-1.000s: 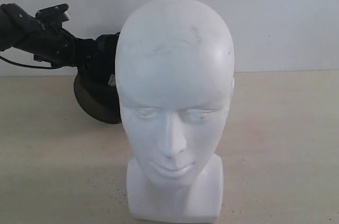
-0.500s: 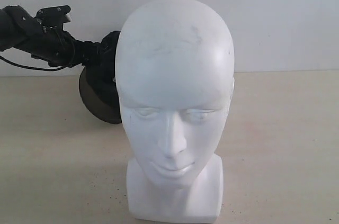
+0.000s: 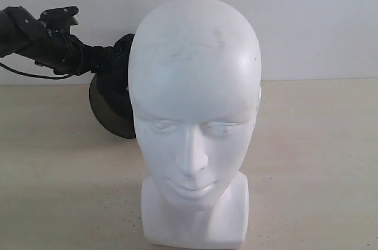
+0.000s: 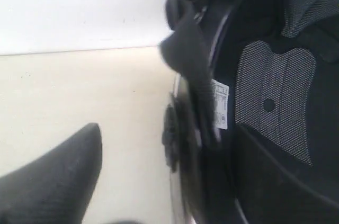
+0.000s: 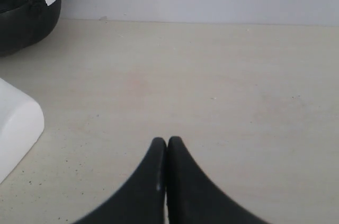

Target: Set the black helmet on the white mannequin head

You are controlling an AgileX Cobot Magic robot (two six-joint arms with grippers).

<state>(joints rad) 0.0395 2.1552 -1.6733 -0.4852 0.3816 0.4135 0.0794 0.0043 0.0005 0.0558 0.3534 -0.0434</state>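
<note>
Right wrist view: smooth, tapered black right end effector [image 5: 167, 142] fully closed, holding nothing.

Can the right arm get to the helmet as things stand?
Probably yes. Its wrist view shows only table between the shut right pincer and the helmet, and the base of the mannequin head sits off that line. The pincer would need to open first.

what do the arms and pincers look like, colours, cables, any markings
The left arm is black, built of chunky jointed segments, with a boxy black mount on top and a thin black cable looping beneath. The left pincer's visible finger is black, finely textured, round-tipped. The right pincer has two matte black fingers tapering to narrow tips. No markings show.
</note>
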